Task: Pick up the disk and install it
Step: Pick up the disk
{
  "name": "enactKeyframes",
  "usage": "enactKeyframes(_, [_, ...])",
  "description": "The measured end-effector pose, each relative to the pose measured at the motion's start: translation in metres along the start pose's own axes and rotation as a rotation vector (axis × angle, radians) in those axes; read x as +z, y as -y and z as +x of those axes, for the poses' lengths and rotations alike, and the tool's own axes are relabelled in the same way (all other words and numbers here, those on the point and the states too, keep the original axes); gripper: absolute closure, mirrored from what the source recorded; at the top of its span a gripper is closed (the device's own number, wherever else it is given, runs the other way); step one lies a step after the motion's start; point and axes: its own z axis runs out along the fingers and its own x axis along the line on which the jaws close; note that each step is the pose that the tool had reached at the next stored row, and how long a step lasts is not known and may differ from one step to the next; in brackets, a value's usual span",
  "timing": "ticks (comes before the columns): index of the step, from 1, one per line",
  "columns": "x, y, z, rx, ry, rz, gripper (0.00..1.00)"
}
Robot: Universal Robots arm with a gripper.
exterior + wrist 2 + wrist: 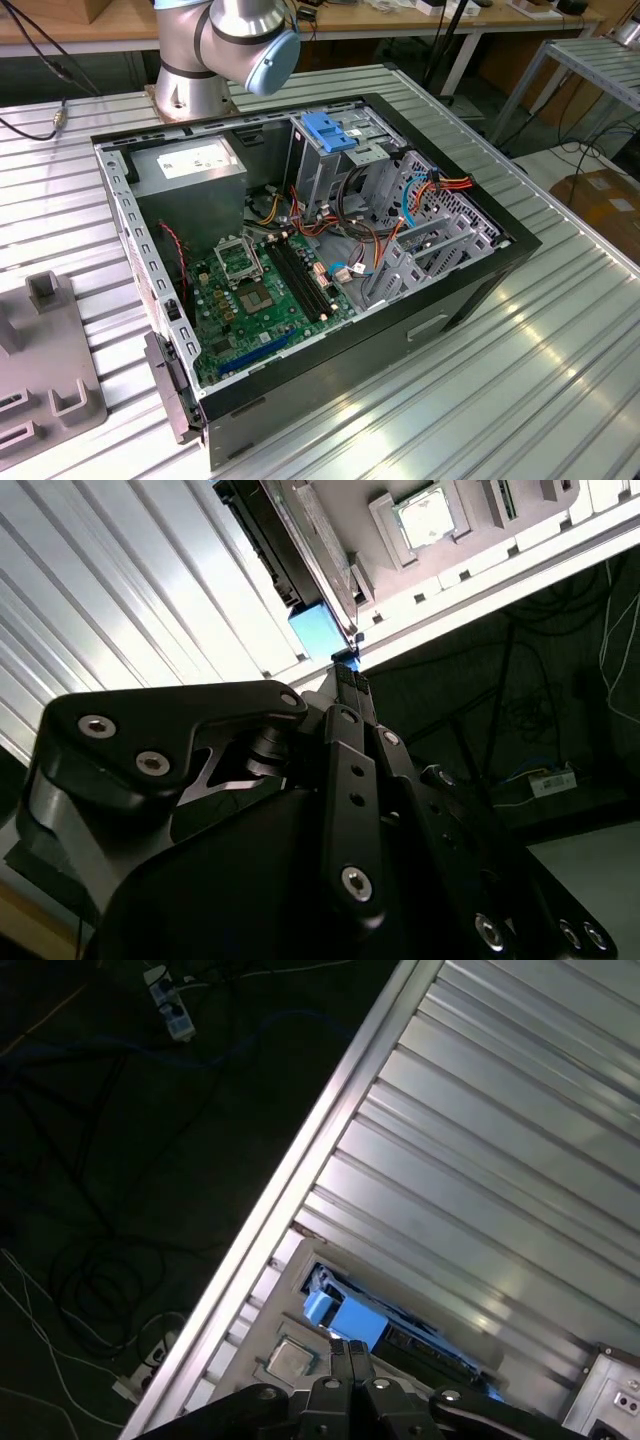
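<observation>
Tool (346,670) first, in both wrist views: its black fingers lie together with no gap to speak of, and the tips (350,1348) sit right at the edge of a blue plastic rail. Whether they touch that rail I cannot tell.

The rail belongs to the disk (290,558), which stands on edge in a slot of a grey holder (345,515). The second wrist view gives its dark narrow side running away from the tool. The first wrist view gives the blue end (348,1318) and a little of the body sunk in the holder (268,1322).

Just beside the disk, in its own recess of the same holder, lies a processor chip (428,515) (silver square, flat (290,1358)). Around the holder runs the ribbed aluminium table (480,1160), bright with glare in the second wrist view (150,600). Beyond its edge is dark floor with loose cables (100,1260) and a power strip (170,1015).

The exterior view adds the rest of the table (560,350). At the exterior view's left is a grey moulded tray (50,390). In the middle an open computer case (450,310) lies on its side, with a green motherboard (260,290) inside. Farther back are the grey power supply (190,165) and a blue bracket (330,130) atop the metal drive cage. Behind the case stands the arm's base (220,50).
</observation>
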Motion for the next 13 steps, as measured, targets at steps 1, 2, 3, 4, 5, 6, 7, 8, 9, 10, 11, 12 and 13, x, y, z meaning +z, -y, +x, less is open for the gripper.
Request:
enactKeyframes(1, [0.0, 0.0, 0.0, -0.01, -0.0004, -0.0002, 0.9])
enactKeyframes(2, [0.0, 0.0, 0.0, -0.02, -0.0009, -0.0005, 0.9])
enactKeyframes(3, [0.0, 0.0, 0.0, -0.025, -0.0011, -0.0006, 0.9])
enactKeyframes(4, [0.0, 0.0, 0.0, -0.029, -0.0013, -0.0007, 0.9])
enactKeyframes(5, [0.0, 0.0, 0.0, -0.037, -0.0017, -0.0009, 0.9])
enactKeyframes(6, [0.0, 0.0, 0.0, -0.045, -0.002, -0.0011, 0.9])
enactKeyframes(7, [0.0, 0.0, 0.0, -0.053, -0.0024, -0.0013, 0.9])
enactKeyframes(8, [0.0, 0.0, 0.0, -0.064, -0.0029, -0.0015, 0.9])
enactKeyframes(9, [0.0, 0.0, 0.0, -0.071, -0.0032, -0.0017, 0.9])
enactKeyframes(10, [0.0, 0.0, 0.0, -0.079, -0.0035, -0.0019, 0.9])
enactKeyframes(11, [0.0, 0.0, 0.0, -0.081, -0.0037, -0.002, 0.9])
enactKeyframes(12, [0.0, 0.0, 0.0, -0.081, -0.0037, -0.002, 0.9])
enactKeyframes(13, [0.0, 0.0, 0.0, -0.082, -0.0037, -0.002, 0.9])
